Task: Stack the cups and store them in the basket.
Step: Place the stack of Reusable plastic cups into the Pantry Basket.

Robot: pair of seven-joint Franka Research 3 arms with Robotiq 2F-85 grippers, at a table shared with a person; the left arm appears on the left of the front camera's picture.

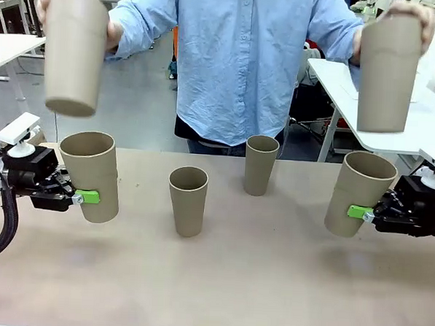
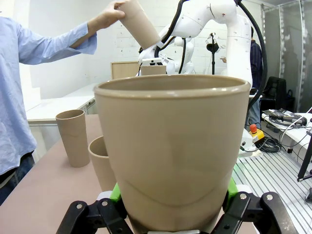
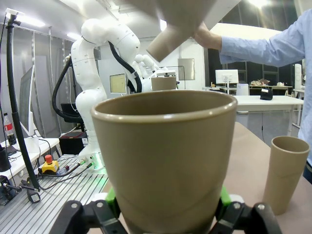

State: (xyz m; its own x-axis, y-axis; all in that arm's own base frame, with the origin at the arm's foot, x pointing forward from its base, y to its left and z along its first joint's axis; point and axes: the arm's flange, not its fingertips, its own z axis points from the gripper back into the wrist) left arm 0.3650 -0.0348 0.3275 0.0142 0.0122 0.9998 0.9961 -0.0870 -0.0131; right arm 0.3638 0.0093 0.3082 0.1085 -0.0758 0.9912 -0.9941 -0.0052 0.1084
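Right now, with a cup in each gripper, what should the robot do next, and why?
Probably hold both arms steady. The left gripper holds the left cup upright, and the right gripper holds the right cup, both mouths up. The person has two raised cups above them, seemingly ready to nest them.

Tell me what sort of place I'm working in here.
Most likely a robotics lab: a red emergency-stop button sits by a slotted aluminium bench, a monitor stands beyond it, and there are white work desks at the back.
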